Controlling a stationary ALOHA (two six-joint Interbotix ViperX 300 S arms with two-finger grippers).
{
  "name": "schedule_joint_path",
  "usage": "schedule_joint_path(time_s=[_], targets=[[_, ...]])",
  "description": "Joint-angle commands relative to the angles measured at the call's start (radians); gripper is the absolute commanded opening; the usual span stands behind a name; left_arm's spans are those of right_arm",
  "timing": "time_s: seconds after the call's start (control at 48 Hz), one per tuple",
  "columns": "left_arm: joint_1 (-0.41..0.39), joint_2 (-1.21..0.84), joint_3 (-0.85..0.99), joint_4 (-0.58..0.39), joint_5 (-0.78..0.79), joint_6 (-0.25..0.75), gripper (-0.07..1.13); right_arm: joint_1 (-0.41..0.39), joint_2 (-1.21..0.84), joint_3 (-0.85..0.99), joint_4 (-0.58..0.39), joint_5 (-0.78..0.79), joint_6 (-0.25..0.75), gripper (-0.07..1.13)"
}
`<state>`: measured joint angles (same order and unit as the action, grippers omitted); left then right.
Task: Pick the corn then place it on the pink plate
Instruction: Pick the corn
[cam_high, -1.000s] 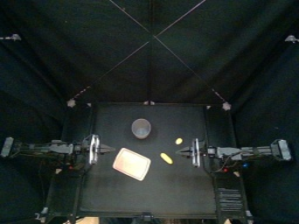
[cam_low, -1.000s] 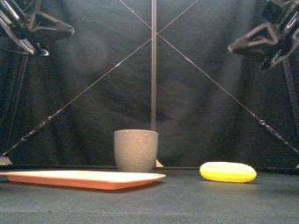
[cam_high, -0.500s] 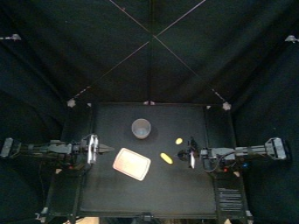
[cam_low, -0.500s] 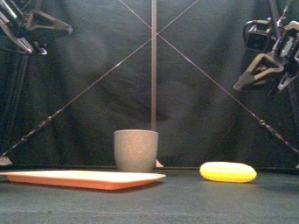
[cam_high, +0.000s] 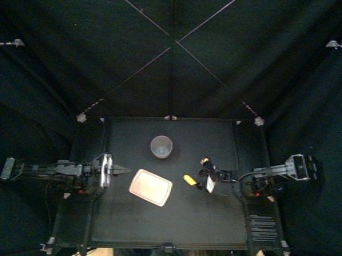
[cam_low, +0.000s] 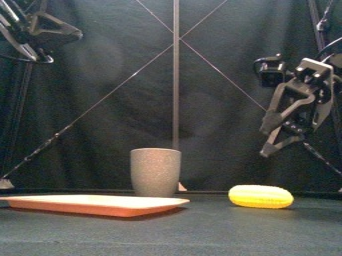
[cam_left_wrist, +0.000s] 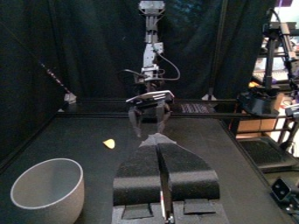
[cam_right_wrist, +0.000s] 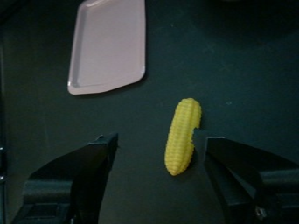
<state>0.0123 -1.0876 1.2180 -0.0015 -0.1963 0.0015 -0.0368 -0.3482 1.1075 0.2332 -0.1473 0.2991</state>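
The right tool (cam_right_wrist: 162, 140), released, hangs above the corn (cam_right_wrist: 183, 136); closing off-centre could roll the corn farther from the nearby pink plate (cam_right_wrist: 107, 44).

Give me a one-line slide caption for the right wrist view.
Right gripper, jaws open, hovers over the yellow corn on the black table; the pink plate lies apart, empty.

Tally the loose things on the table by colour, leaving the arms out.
Yellow: 2, the corn and a small yellow toy
Pink: 1, the tray
Grey: 1, the cup
Total: 4
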Motion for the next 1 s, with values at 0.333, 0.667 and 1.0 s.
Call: schedule_joint_path(time_s=[0.333,0.667,1.0], targets=[[-0.005,0.000,-0.017,0.003,-0.003,0.002,-0.03,-0.018,0.230,-0.164,0.089,0.089,0.000,1.00],[-0.011,0.000,-0.017,0.005,-0.003,0.000,-0.03,-0.052,0.276,-0.175,0.089,0.172,0.002,0.99],[-0.011,0.000,-0.017,0.005,-0.002,0.000,-0.03,-0.037,0.345,-0.256,0.075,0.198,0.000,0.92]])
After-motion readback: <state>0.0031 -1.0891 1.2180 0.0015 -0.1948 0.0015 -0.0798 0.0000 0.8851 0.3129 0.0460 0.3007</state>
